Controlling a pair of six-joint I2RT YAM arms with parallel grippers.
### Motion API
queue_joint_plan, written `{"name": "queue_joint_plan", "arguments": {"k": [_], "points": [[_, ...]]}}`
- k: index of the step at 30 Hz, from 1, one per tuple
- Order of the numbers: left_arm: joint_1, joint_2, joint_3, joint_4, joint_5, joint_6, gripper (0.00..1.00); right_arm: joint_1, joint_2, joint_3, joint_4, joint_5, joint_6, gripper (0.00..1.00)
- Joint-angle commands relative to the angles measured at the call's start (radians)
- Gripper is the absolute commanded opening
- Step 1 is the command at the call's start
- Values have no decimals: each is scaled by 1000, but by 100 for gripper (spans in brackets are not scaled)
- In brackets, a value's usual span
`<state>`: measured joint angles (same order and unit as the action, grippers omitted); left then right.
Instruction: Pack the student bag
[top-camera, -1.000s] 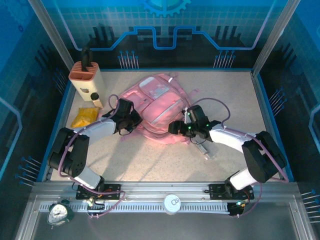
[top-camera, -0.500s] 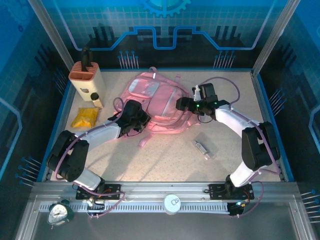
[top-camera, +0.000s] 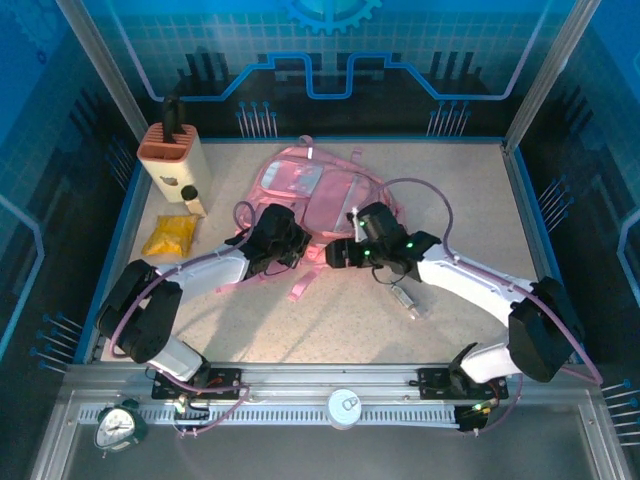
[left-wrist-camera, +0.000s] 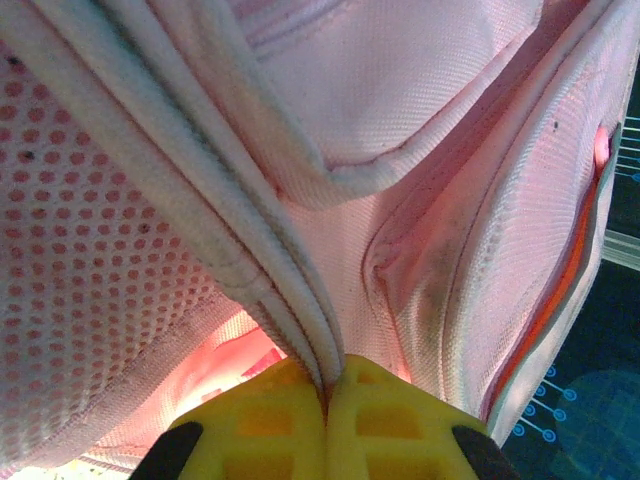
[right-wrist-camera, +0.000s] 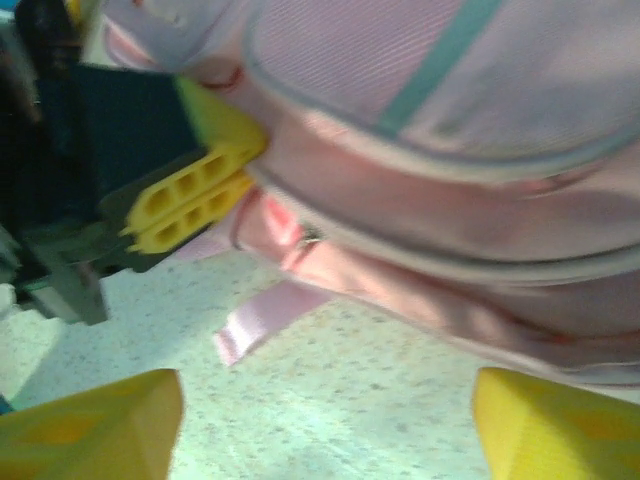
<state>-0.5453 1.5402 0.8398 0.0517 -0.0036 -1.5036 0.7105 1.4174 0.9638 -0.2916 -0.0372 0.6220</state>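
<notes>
Top view: the student bag (top-camera: 318, 190) was seen mid-tabletop (top-camera: 330, 330), its near edge pinched by the left gripper (top-camera: 293, 245). The right gripper (top-camera: 333, 256) had been swung back from the bag's right side to that edge. Left wrist: jaws were clamped on a seam. Right wrist: jaws were spread, nothing held; a second grip was judged next.

Pink backpack (top-camera: 318, 190) flat at mid-table | left gripper (top-camera: 292, 243) at its near-left edge | right gripper (top-camera: 338, 256) at its near edge | tan knife block (top-camera: 175, 152) far left | yellow packet (top-camera: 168, 235) beside it
</notes>
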Motion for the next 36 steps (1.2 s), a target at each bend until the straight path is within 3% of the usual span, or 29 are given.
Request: {"name": "queue_joint_plan", "arguments": {"k": [1,5,14,22,36], "points": [[-25,-28,39,74,25,-29,0,63,47,-9,88,91,97,68],[-29,-34,42,65,22,-24,0,100,116,-3,162,143,162,52],[-36,-46,39,62,7,-10,0,104,231,37,196,218,262,34],[-46,-47,47,60,4,2,0,105,274,62,248,205,293,33],[-48,-59,56,41,-9,21,0,127,166,23,187,300,312,32]]}}
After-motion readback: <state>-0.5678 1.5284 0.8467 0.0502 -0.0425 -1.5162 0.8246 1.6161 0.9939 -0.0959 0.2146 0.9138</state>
